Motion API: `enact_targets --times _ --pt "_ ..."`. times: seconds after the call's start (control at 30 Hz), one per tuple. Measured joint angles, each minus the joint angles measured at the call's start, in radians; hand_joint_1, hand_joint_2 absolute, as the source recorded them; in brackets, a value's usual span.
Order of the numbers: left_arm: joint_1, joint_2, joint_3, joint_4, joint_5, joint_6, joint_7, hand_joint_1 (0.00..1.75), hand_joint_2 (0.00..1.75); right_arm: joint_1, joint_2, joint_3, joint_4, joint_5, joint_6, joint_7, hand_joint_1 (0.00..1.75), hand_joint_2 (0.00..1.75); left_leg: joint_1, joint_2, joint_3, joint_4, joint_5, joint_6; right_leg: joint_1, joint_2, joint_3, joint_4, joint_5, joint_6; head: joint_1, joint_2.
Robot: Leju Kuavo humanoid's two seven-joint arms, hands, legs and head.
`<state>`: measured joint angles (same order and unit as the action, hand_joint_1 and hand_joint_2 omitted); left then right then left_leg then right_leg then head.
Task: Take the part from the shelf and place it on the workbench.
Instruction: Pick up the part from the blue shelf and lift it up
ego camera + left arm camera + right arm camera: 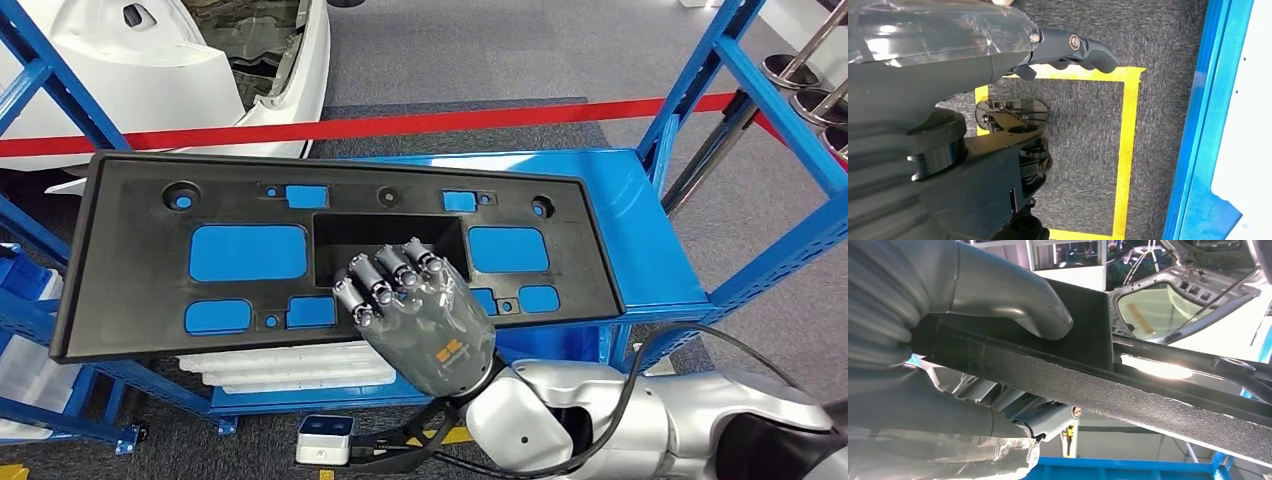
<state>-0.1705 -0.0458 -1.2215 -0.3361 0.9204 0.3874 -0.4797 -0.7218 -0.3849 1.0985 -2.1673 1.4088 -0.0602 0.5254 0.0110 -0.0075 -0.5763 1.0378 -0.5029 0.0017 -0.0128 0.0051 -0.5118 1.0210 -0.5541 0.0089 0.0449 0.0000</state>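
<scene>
Over the blue shelf (640, 215), the right hand (415, 305) grips the black part (130, 250), its thumb hidden beneath.

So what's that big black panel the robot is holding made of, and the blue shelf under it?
The black panel looks like moulded plastic: matt, with a grainy pebbled face in the right wrist view, plus formed cut-outs and a recessed pocket. The right hand grips its near edge at that pocket. The blue shelf seems to be painted metal, judging by its smooth, slightly glossy surface and thin angled struts, though that's only from its look.
</scene>
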Motion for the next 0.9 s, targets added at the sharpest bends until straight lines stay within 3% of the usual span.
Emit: enact_targets --times 0.43,0.9 --pt "0.009 0.0 0.002 0.0 0.002 0.055 0.031 0.0 1.75 0.076 -0.018 -0.043 -0.004 0.0 -0.011 0.025 1.75 1.75 0.0 0.0 0.0 0.0 0.0 0.0 0.0 0.0 0.0 0.0 0.0 0.0 0.0 0.0" --pt "0.01 0.0 0.002 0.0 -0.002 0.069 0.031 0.0 1.75 0.081 -0.071 -0.105 -0.027 0.0 -0.003 0.033 1.75 1.75 0.0 0.0 0.0 0.0 0.0 0.0 0.0 0.0 0.0 0.0 0.0 0.0 0.0 0.0"
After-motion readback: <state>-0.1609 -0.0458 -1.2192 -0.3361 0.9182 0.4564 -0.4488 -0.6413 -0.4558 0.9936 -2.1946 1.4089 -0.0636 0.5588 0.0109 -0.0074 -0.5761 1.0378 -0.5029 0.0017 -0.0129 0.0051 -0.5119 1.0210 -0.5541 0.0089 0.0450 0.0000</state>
